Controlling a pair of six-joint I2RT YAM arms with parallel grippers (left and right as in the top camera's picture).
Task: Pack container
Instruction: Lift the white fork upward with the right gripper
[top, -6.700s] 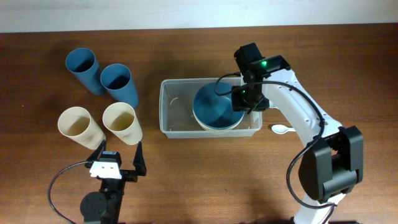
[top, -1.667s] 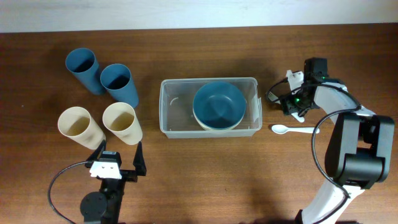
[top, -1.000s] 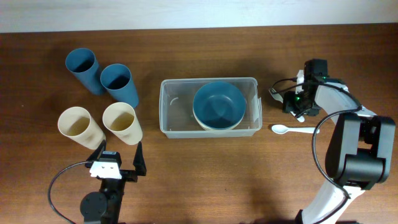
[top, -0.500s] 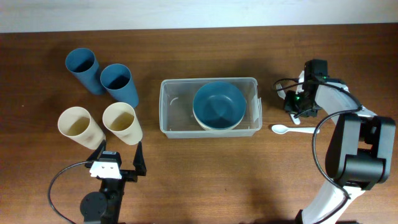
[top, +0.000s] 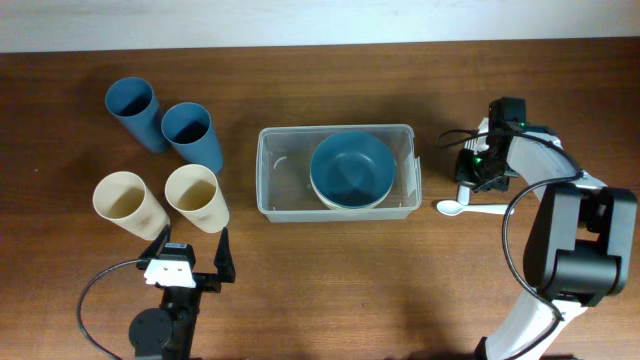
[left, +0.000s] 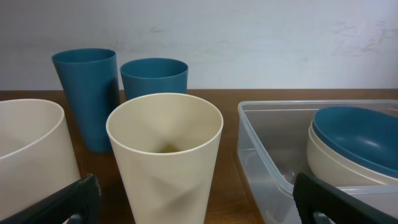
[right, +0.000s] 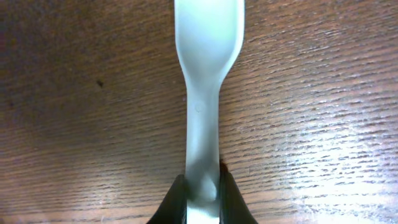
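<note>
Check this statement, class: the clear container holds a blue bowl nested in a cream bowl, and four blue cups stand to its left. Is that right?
One detail is wrong: the cups are not all blue. The overhead view shows two blue cups and two cream cups left of the container. The blue bowl does sit nested in the cream bowl inside it.

no legible text, labels, brands or numbers visible

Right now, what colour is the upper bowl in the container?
The upper bowl is blue; the overhead view shows it best.
</note>
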